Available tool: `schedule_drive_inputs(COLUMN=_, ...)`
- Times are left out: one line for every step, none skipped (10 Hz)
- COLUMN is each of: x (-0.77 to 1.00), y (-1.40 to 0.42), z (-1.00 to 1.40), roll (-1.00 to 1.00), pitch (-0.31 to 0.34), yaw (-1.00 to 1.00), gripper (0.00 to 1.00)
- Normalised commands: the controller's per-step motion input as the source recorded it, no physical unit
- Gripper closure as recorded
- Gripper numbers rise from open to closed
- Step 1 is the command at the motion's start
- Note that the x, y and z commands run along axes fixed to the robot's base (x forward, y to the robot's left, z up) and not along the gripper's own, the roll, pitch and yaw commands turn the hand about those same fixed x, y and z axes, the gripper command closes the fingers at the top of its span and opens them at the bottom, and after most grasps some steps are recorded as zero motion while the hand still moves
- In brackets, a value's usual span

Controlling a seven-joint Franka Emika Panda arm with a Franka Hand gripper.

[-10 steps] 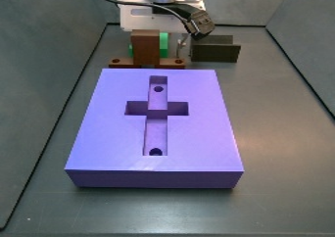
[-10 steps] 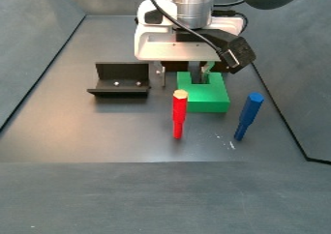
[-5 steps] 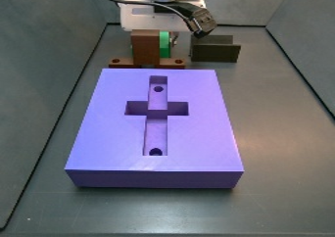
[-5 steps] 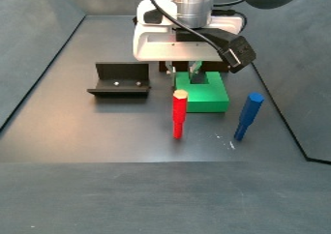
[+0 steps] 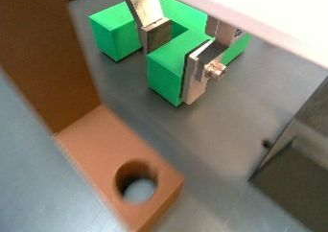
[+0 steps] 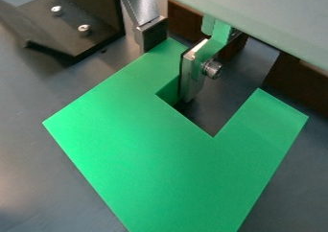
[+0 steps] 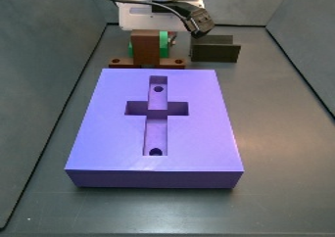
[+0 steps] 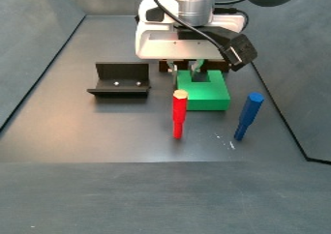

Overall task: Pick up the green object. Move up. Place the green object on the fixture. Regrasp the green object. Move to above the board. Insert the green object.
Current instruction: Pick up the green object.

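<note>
The green object (image 8: 207, 93) is a bright green U-shaped piece lying on the dark floor at the back. My gripper (image 8: 192, 72) stands right over it. In both wrist views the jaws straddle one arm of the U. One finger (image 5: 153, 20) is down in the notch and the other finger (image 5: 201, 73) lies flat against the arm's outer face. The pads look pressed on the green object (image 6: 141, 150), which rests on the floor. The fixture (image 8: 119, 80) stands apart to one side. The board (image 7: 157, 128) lies in front, purple with a cross recess.
A reddish-brown upright block on a flat base with a round hole (image 5: 128, 178) stands beside the green object and in front of it in a side view (image 7: 141, 55). A red peg (image 8: 179, 114) and a blue peg (image 8: 249, 117) stand upright near the piece. Dark walls enclose the floor.
The fingers have closed on the green object. The gripper stays low over the green object with its fingers around the same arm.
</note>
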Motion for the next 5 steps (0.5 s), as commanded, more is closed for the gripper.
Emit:
schedule_drive_inputs(x=0.0, y=0.0, z=0.0, roll=0.0, pitch=0.0, yaw=0.0, gripper=1.0)
schedule_drive_inputs(x=0.0, y=0.0, z=0.0, roll=0.0, pitch=0.0, yaw=0.0, gripper=1.0)
schedule_drive_inputs(x=0.0, y=0.0, z=0.0, roll=0.0, pitch=0.0, yaw=0.0, gripper=1.0)
schedule_drive_inputs(x=0.0, y=0.0, z=0.0, roll=0.0, pitch=0.0, yaw=0.0, gripper=1.0)
schedule_drive_inputs(x=0.0, y=0.0, z=0.0, roll=0.0, pitch=0.0, yaw=0.0, gripper=1.0)
